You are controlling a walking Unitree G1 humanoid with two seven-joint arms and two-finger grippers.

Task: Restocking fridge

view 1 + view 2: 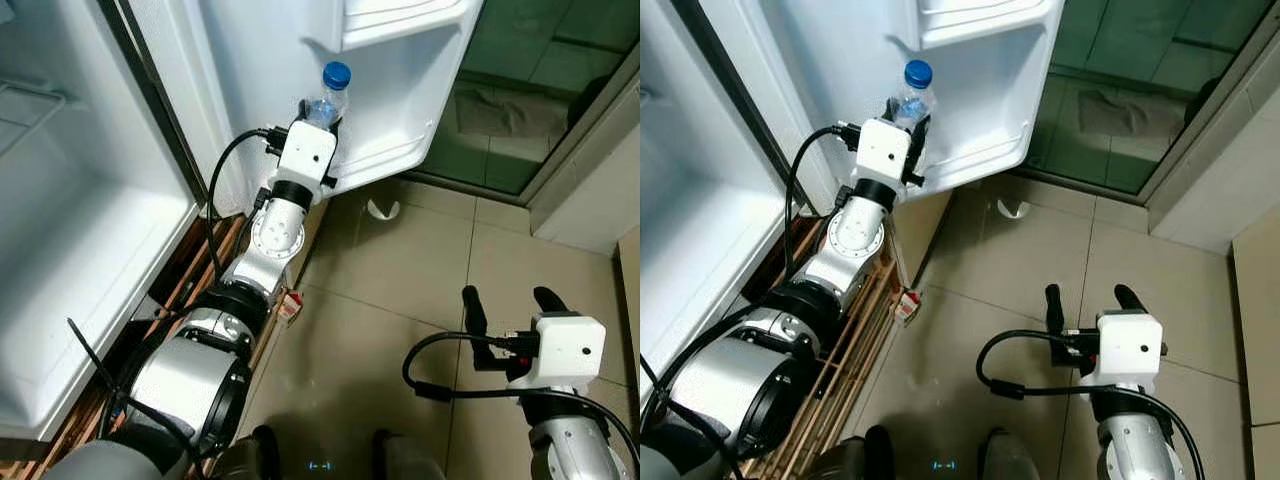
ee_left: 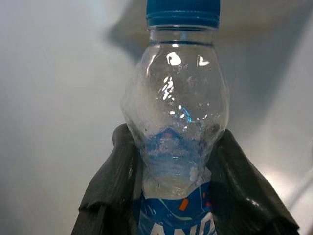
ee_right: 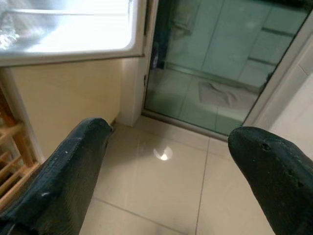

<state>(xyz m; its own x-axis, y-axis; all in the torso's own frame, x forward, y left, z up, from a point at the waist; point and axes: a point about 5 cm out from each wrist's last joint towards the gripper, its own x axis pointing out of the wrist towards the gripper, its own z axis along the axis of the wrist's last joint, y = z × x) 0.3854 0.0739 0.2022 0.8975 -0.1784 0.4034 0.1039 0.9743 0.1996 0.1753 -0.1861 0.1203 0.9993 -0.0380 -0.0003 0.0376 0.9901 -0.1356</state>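
Observation:
A clear plastic water bottle (image 1: 326, 98) with a blue cap and a blue label (image 2: 176, 215) is held upright by my left gripper (image 1: 322, 122), which is shut on its body. The bottle is up against the lower shelf of the open white fridge door (image 1: 400, 110). In the left wrist view both black fingers (image 2: 110, 186) press the bottle's sides, with the white door wall behind it. My right gripper (image 1: 508, 300) hangs low over the tiled floor, open, with nothing between its fingers (image 3: 73, 166).
The fridge's white interior (image 1: 70, 260) is at the left, with a wire shelf at the top. A wooden rack (image 1: 190, 290) stands on the floor under my left arm. A glass sliding door (image 1: 520, 110) and its track run at the back right. A small white object (image 1: 382, 208) lies on the tiles.

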